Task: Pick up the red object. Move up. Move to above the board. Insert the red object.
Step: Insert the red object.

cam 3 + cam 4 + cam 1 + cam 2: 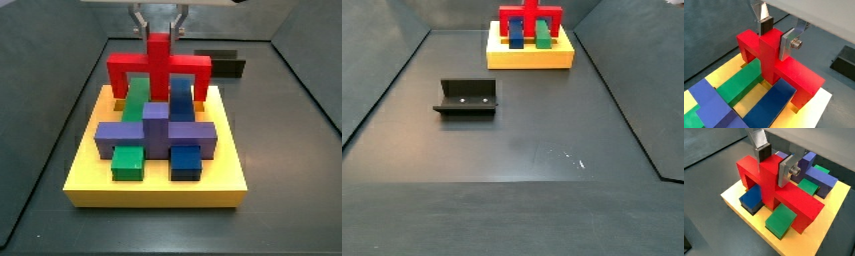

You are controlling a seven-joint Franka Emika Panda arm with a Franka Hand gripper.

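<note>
The red object (pixel 160 65) is an arch with a central upright. It is held just above the far end of the yellow board (pixel 154 190), with its legs down among the green and blue pieces. My gripper (pixel 159 28) comes from above and is shut on the top of the red upright. In both wrist views the dark pad and the silver plate press the upright from both sides, around the gripper (pixel 776 36) (pixel 775 165). The red object (pixel 797 75) (pixel 794 200) fills the middle of both wrist views. In a side view the red object (pixel 529 20) shows far off above the board (pixel 529 58).
A purple cross piece (pixel 154 130), a green block (pixel 127 160) and a blue block (pixel 186 160) sit on the board nearer the front. The dark fixture (pixel 466 97) stands on the grey floor away from the board. It also shows behind the board (pixel 221 62).
</note>
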